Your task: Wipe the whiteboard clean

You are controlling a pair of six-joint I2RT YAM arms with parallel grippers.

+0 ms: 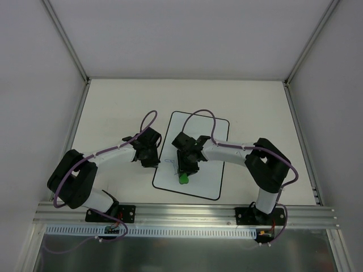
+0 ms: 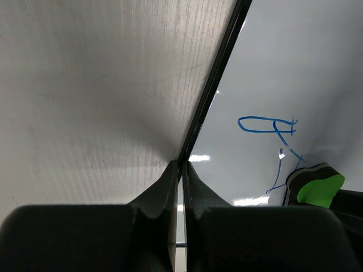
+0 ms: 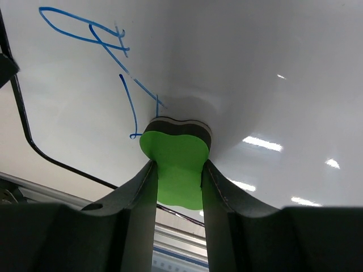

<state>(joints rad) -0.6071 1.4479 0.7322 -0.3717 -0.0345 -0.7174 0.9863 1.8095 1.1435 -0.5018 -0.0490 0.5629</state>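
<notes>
The whiteboard (image 1: 211,170) lies flat in the middle of the table, tilted a little. A blue line doodle (image 3: 85,28) sits near its left edge and also shows in the left wrist view (image 2: 264,124). My right gripper (image 1: 184,173) is shut on the green eraser (image 3: 176,164), whose dark felt side presses on the board (image 3: 272,68) at the lower end of the doodle. The eraser shows at the near part of the board in the top view (image 1: 183,179). My left gripper (image 2: 181,164) is shut, its tips resting on the board's black left edge (image 2: 212,96).
The cream table (image 1: 113,107) is enclosed by white walls with metal corner posts (image 1: 68,42). An aluminium rail (image 1: 187,214) holding both arm bases runs along the near edge, just below the board's near edge. Purple cables loop over both arms.
</notes>
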